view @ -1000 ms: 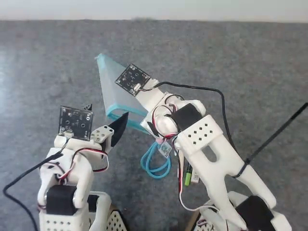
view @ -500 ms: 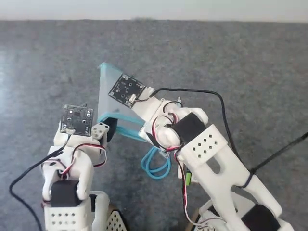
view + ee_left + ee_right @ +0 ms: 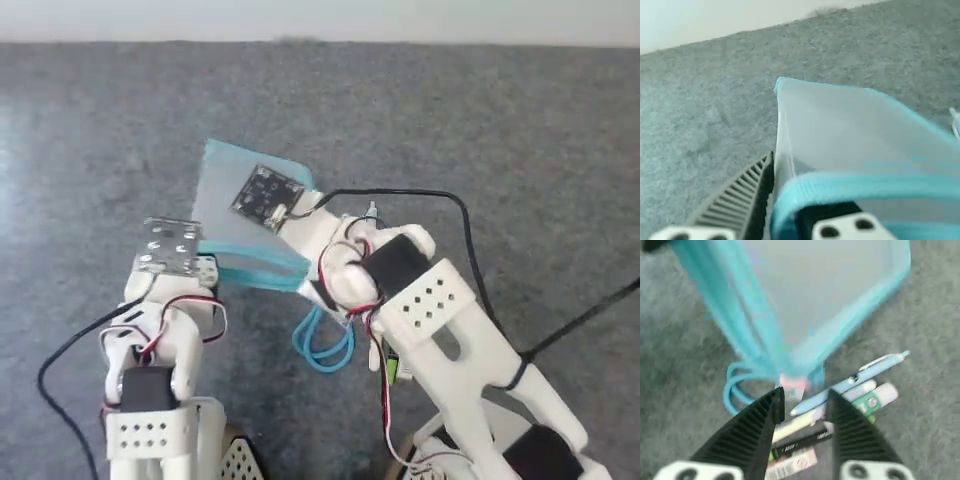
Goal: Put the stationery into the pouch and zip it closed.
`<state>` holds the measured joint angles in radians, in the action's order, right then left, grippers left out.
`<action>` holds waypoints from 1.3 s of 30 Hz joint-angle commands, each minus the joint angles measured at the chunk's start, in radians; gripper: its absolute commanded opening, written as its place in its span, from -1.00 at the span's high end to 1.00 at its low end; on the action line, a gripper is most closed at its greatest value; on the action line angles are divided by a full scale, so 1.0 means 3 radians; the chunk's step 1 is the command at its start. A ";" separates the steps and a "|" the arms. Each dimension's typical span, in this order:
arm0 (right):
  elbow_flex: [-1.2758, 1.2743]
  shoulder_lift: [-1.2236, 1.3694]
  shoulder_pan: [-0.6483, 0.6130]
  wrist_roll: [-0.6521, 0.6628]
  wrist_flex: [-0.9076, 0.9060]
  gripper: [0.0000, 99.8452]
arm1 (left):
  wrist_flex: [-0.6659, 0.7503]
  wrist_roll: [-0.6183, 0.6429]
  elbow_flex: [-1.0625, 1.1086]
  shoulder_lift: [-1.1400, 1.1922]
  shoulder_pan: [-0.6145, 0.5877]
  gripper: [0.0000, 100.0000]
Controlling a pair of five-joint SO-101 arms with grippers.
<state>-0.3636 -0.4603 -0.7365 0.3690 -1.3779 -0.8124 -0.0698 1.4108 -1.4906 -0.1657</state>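
White plastic left arm, lower left of the high view: stands up from its base and leans toward frame centre, with the wrist camera board uppermost. Its left gripper sits at the left end of the translucent plastic pouch with turquoise trim. One ribbed black finger lies against the outside of the pouch wall and the second jaw sits under the turquoise zip band. The gap is narrow, and the pouch edge is pinched in it.

Pouch: centre-left of the high view, between the two wrists, with one corner pointing to the upper left.

White plastic right arm: enters from the lower right and stretches diagonally to frame centre, with a black cable arching over it. Its right gripper is at the pouch's right-hand corner. The two ribbed fingers are moderately apart with nothing clamped between them. The pouch corner and a small pink tab lie just off the tips; whether they touch cannot be told.

Turquoise cord loop: on the grey felt-like tabletop, just below the pouch.

Stationery, outside the pouch and under the right arm, lying close side by side:
- light-blue pen
- white tube with green label
- pale-yellow marker
- black pen
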 commanded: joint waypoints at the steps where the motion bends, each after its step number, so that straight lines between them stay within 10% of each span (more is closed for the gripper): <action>1: 0.0026 -0.0176 -0.0049 0.0015 -0.0238 0.43 | 0.0205 0.0281 -0.0043 -0.0015 -0.0153 0.98; 23: -0.1555 -0.0074 0.0780 -0.0946 0.0330 0.74 | 0.0394 0.0624 0.0156 -0.0015 -0.0506 0.98; 33: -0.2020 -0.0069 0.0939 -0.1141 0.0683 0.41 | 0.0404 0.0624 0.0156 -0.0015 -0.0506 0.98; 39: -0.2204 -0.0064 0.0954 -0.1120 0.0862 0.56 | 0.0409 0.0624 0.0151 -0.0015 -0.0501 0.98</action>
<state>-1.0142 -0.4680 -0.4634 0.0391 -1.1646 -0.7311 0.1066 1.4737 -1.4906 -0.3115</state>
